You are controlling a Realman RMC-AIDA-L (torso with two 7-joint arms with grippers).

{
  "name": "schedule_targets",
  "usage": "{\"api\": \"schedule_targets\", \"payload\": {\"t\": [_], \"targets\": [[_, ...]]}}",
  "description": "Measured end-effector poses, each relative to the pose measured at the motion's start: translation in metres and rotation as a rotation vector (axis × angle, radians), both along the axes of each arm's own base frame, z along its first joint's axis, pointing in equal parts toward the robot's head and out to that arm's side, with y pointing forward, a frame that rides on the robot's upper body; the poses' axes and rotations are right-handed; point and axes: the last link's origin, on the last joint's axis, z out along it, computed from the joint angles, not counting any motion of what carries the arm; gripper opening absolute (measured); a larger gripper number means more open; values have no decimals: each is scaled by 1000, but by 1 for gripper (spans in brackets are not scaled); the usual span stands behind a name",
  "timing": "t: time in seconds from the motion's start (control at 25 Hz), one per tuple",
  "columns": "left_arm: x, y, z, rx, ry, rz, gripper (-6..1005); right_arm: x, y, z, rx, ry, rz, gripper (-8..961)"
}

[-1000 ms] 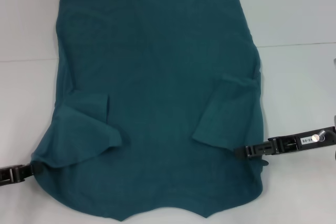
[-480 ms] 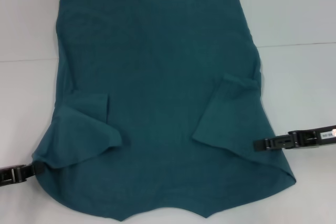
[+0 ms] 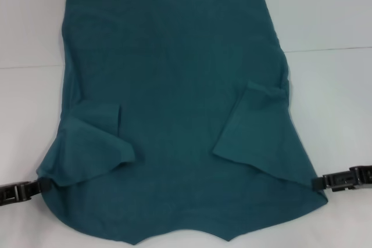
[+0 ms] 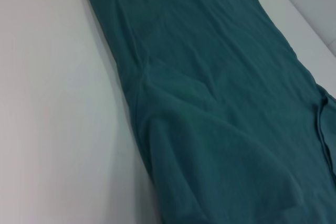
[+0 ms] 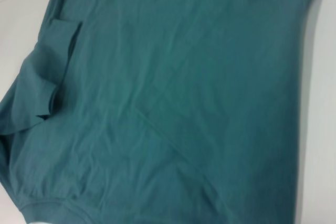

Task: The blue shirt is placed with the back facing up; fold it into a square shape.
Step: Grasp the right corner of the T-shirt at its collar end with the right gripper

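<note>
Right now the blue shirt (image 3: 174, 103) lies spread flat on the white desk (image 3: 331, 97), sleeves already folded in, each gripper, left gripper (image 3: 36, 186) and right gripper (image 3: 317, 182), at a near corner, jaws' state impossible to tell, probably readying the lengthwise fold.

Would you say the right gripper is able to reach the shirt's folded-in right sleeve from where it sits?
Probably yes: the right gripper sits at the shirt's edge, and nothing lies between it and the sleeve.

Bright, even overhead light, faint soft shadows, slightly blurred wrist views.
</note>
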Motion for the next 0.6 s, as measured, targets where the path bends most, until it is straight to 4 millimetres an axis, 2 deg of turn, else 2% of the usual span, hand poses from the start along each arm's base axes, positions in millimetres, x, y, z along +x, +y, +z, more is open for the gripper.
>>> {"api": "schedule_targets", "payload": {"t": [0.6], "targets": [[1,0,0,-1,-3,-2,14,3,-9,-6,-26,8,-16,837]]}}
